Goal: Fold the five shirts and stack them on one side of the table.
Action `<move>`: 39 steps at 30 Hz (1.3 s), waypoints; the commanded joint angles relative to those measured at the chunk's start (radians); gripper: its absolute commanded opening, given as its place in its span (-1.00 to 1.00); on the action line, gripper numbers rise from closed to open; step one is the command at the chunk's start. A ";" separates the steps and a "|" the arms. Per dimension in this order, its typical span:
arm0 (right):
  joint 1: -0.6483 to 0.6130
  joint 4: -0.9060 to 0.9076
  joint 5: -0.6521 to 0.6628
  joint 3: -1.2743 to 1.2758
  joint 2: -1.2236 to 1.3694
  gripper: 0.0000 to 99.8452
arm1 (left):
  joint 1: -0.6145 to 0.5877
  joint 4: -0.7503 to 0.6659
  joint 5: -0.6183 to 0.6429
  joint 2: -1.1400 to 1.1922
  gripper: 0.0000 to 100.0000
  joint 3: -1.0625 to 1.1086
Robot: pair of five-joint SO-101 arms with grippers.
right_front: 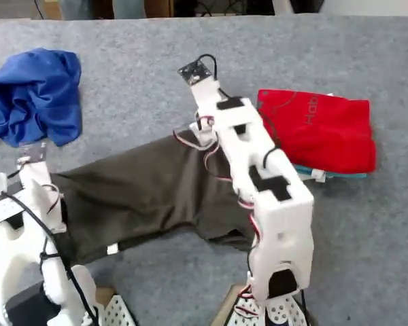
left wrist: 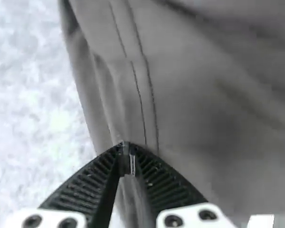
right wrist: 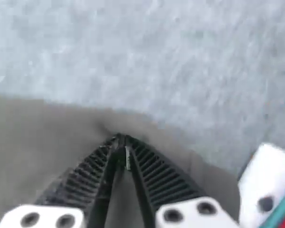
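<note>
A dark olive shirt lies stretched across the middle of the grey table between both arms. My left gripper is at the shirt's left end. In the left wrist view the left gripper is shut on a stitched hem of the shirt. My right gripper is at the shirt's far edge near the centre. In the right wrist view the right gripper pinches the shirt's edge against the table. A crumpled blue shirt lies at the far left. A folded red shirt sits on a teal one at the right.
The grey cloth-covered table has free room at the front right and along the far edge. Both arm bases stand at the near edge. The folded stack lies close beside the right arm's upper links.
</note>
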 commanded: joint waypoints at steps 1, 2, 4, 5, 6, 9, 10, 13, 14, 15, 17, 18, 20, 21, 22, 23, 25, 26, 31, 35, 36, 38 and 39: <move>0.021 0.124 0.009 -0.257 0.087 -0.97 | -0.031 0.057 -0.028 -0.006 -0.94 -0.058; 0.012 0.176 0.009 -0.314 0.099 -0.97 | -0.039 0.057 -0.028 -0.006 -0.94 -0.058; -0.003 0.273 0.011 -0.412 0.116 -0.97 | -0.051 0.058 -0.054 -0.005 -0.94 -0.051; -0.006 0.319 0.011 -0.453 0.124 -0.97 | -0.053 0.066 -0.071 -0.005 -0.94 -0.050; -0.008 0.362 0.011 -0.489 0.128 -0.97 | -0.058 0.069 -0.084 -0.005 -0.94 -0.042; -0.014 0.503 0.021 -0.579 0.130 -0.97 | -0.091 0.081 -0.095 -0.015 -0.94 -0.044; -0.015 0.552 0.046 -0.607 0.128 -0.97 | -0.101 0.103 -0.095 -0.015 -0.94 -0.064; -0.012 0.669 0.107 -0.704 0.130 -0.97 | -0.101 0.256 -0.092 -0.015 -0.94 -0.208; -0.009 0.690 0.109 -0.734 0.131 -0.97 | -0.091 0.324 -0.089 -0.015 -0.94 -0.278; -0.008 0.709 0.109 -0.757 0.133 -0.97 | -0.071 0.387 -0.087 -0.015 -0.94 -0.344; -0.012 0.746 0.114 -0.791 0.133 -0.97 | -0.007 0.494 -0.068 -0.015 -0.94 -0.452; -0.017 0.760 0.115 -0.803 0.133 -0.97 | 0.041 0.526 -0.041 -0.015 -0.94 -0.481; -0.025 0.769 0.115 -0.811 0.133 -0.97 | 0.130 0.528 0.008 -0.002 -0.94 -0.479; -0.026 0.770 0.115 -0.808 0.134 -0.97 | 0.162 0.502 0.029 0.006 -0.94 -0.452; -0.026 0.770 0.115 -0.806 0.136 -0.97 | 0.183 0.463 0.051 0.021 -0.94 -0.410; -0.026 0.770 0.115 -0.806 0.142 -0.97 | 0.197 0.431 0.078 0.043 -0.94 -0.371; -0.026 0.770 0.110 -0.816 0.168 -0.97 | 0.203 0.347 0.115 0.109 -0.94 -0.285; -0.026 0.770 0.109 -0.817 0.183 -0.97 | 0.203 0.308 0.120 0.152 -0.94 -0.246; -0.026 0.766 0.109 -0.819 0.243 -0.97 | 0.124 0.235 0.114 0.331 -0.94 -0.193; -0.018 0.712 0.109 -0.819 0.275 -0.97 | 0.004 0.250 -0.043 0.341 -0.94 -0.168; -0.017 0.695 0.109 -0.819 0.283 -0.97 | -0.018 0.267 -0.095 0.341 -0.94 -0.153; -0.014 0.669 0.109 -0.819 0.297 -0.97 | -0.068 0.279 -0.176 0.341 -0.94 -0.131; -0.014 0.660 0.109 -0.819 0.303 -0.97 | -0.105 0.278 -0.210 0.341 -0.94 -0.133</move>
